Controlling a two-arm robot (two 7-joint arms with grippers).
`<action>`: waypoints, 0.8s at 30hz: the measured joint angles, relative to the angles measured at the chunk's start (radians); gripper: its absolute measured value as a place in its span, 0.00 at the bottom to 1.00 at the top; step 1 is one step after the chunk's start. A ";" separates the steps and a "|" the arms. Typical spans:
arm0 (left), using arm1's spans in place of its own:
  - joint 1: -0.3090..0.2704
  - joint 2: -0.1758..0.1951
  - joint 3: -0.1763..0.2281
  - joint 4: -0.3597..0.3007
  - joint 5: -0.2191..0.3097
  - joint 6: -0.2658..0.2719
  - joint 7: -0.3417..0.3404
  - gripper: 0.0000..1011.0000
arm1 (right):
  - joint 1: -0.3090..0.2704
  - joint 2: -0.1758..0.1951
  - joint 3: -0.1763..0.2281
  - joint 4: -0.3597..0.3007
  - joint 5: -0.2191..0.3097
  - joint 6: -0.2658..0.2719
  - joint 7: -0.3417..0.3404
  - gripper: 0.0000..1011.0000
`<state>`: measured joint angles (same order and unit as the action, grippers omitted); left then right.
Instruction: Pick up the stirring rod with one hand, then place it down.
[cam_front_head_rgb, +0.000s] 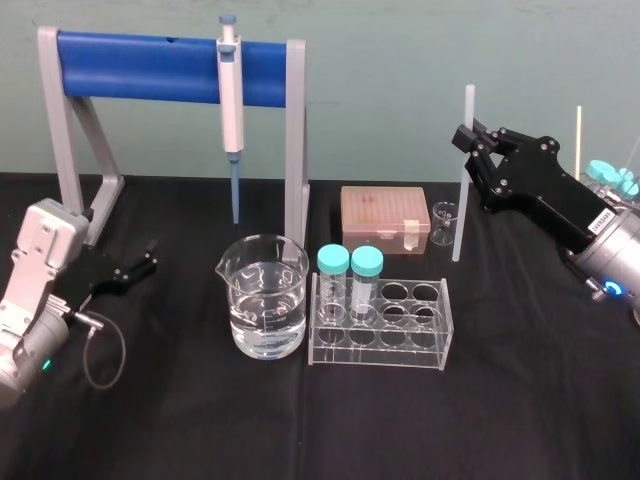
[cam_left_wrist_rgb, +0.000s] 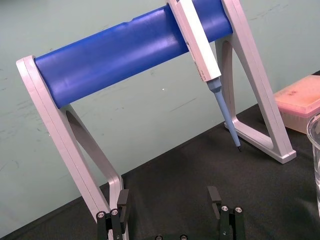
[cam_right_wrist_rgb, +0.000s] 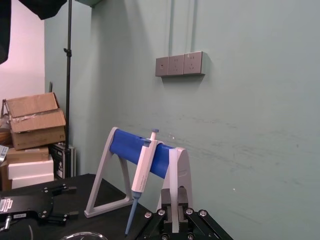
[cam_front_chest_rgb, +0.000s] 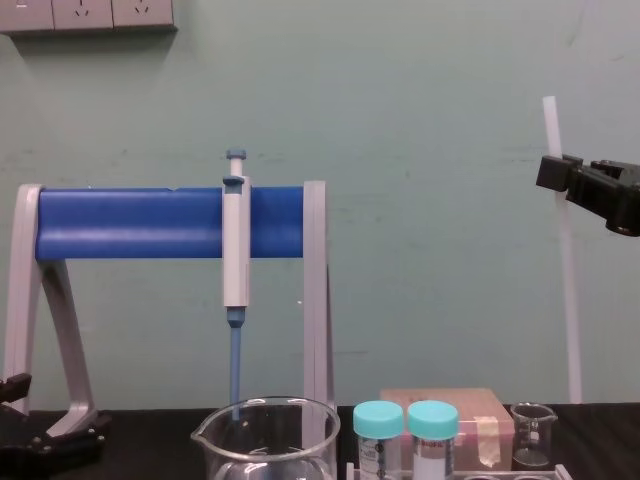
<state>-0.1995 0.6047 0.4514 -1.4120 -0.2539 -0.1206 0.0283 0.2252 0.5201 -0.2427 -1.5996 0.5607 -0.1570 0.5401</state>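
1. Behind the clear tube rack (cam_front_head_rgb: 378, 325) and off to its right: the stirring rod (cam_front_head_rgb: 460, 215), close to upright, far taller than the two teal-capped vials (cam_front_head_rgb: 350, 275) in the rack's left end.
2. Clamped on the rod high on its length: the right hand (cam_front_head_rgb: 468, 150), black blocky fingers pinching it, reaching in from the side away from the rack.
3. Above the grip, only a short stub of rod; below it, the much longer stretch hanging down toward the surface (cam_front_head_rgb: 520, 420).
4. Same hold from the chest view: right hand (cam_front_chest_rgb: 556, 173) closed around the stirring rod (cam_front_chest_rgb: 570, 300), well above the rack's height, against the green wall.
5. Lower end of the rod down behind the rack's right end. Touching the black surface or just clear of it: cannot tell.
6. Just beside that lower end, on the side nearer the rack: a small glass beaker (cam_front_head_rgb: 445, 225). Directly behind the rack: a pink tip box (cam_front_head_rgb: 385, 215).
7. Well to the left of the rack, parked low on the surface: the left hand (cam_front_head_rgb: 148, 258), holding nothing; fingers spread wide in the left wrist view (cam_left_wrist_rgb: 168, 200).
8. Just beside the rack's left end: a large beaker (cam_front_head_rgb: 265, 300) partly filled with clear liquid. Behind that, farther left of the rack: a grey stand with a blue bar (cam_front_head_rgb: 140, 65), and a pipette (cam_front_head_rgb: 231, 90) hanging from it.
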 joint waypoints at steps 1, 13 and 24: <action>0.000 0.000 0.000 0.000 0.000 0.000 0.000 0.99 | 0.000 0.000 0.000 0.000 0.000 0.000 0.000 0.07; 0.000 0.000 0.000 0.000 0.000 0.000 0.000 0.99 | 0.005 -0.003 -0.001 0.007 -0.002 0.001 0.000 0.07; 0.000 0.000 0.000 0.000 0.000 0.000 0.000 0.99 | 0.007 -0.008 -0.008 0.020 -0.007 0.002 -0.001 0.07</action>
<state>-0.1995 0.6047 0.4514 -1.4120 -0.2539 -0.1206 0.0283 0.2323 0.5125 -0.2508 -1.5795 0.5533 -0.1546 0.5389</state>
